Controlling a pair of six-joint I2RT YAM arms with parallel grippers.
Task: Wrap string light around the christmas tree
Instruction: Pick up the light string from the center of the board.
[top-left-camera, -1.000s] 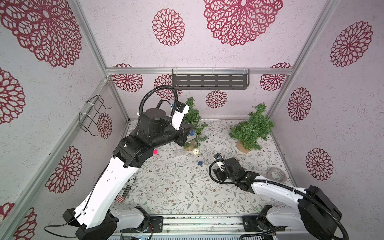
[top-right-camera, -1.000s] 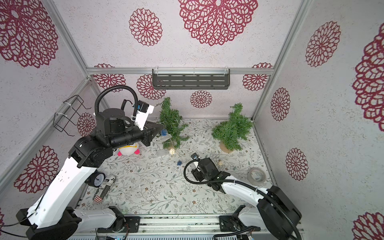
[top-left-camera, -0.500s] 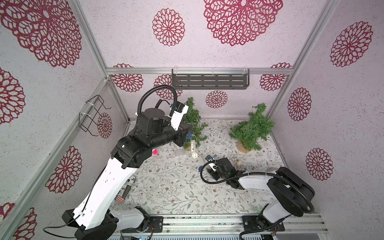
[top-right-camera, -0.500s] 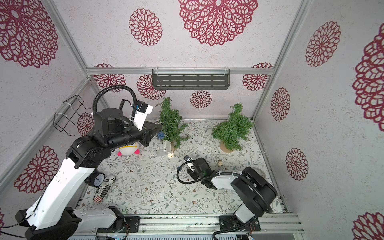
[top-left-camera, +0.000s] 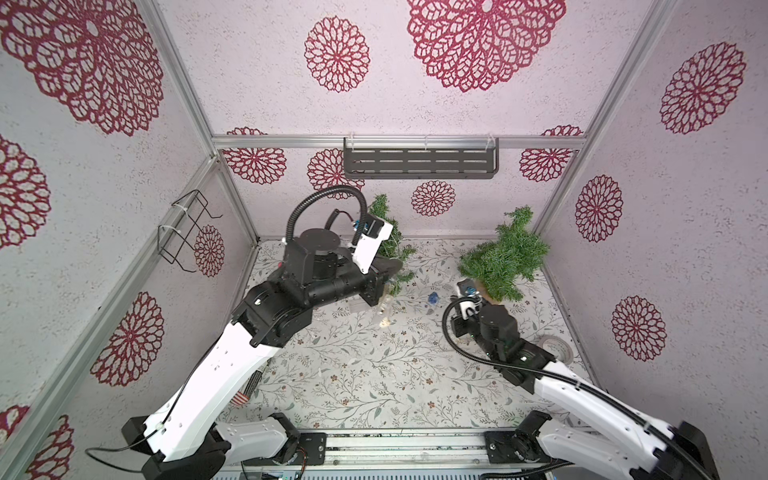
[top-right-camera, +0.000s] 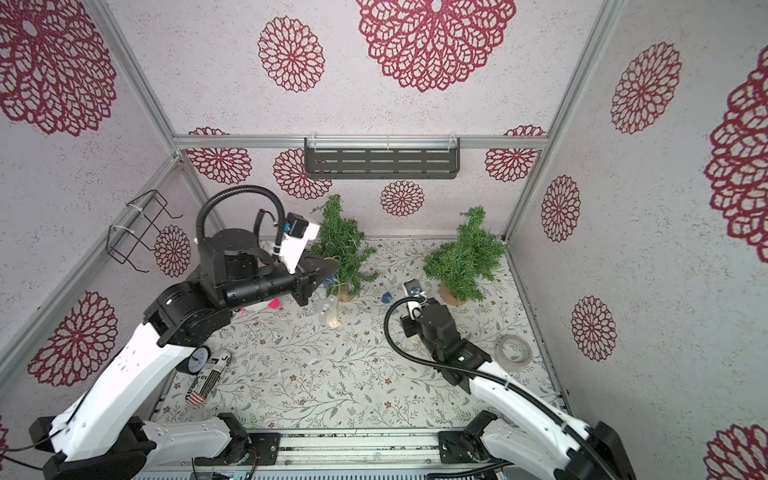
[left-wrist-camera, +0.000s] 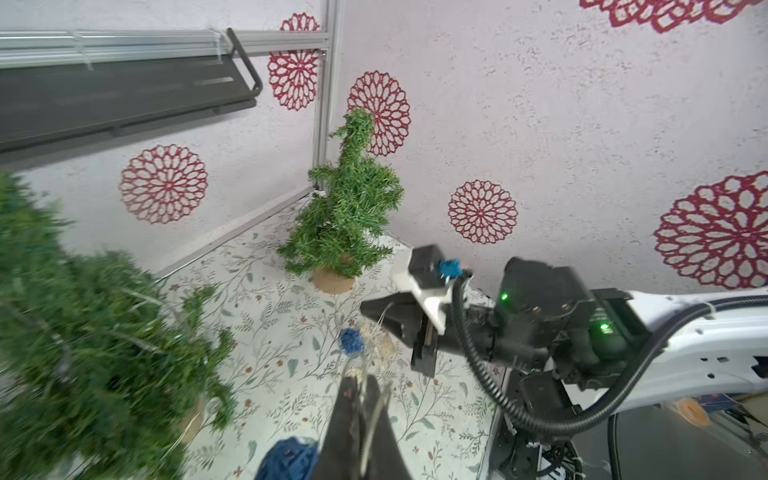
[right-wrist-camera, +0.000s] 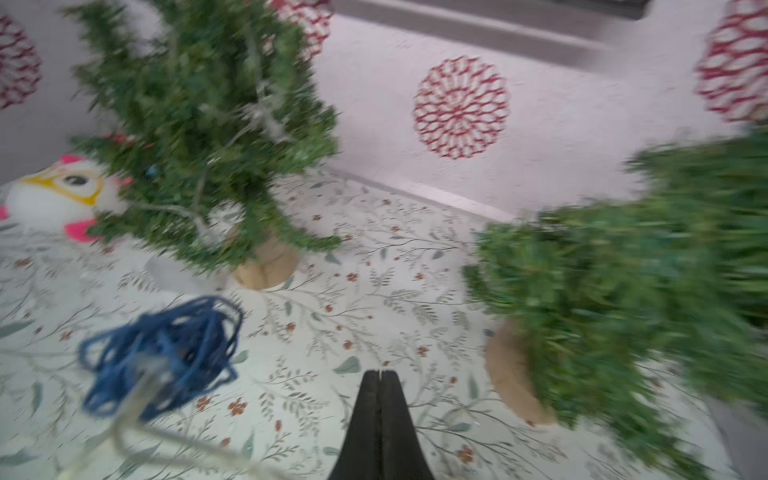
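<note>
String light of thin silvery wire (left-wrist-camera: 352, 341) hangs beside the small green christmas tree (top-right-camera: 338, 245), clamped in left tool (left-wrist-camera: 359, 386) for wrapping; right tool (right-wrist-camera: 380, 374) pressed together.

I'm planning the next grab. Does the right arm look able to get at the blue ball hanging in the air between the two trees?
Probably yes: the blue ball hangs in the air on the string light close beside the right tool, nothing between them. The tool is shut and must open first.
</note>
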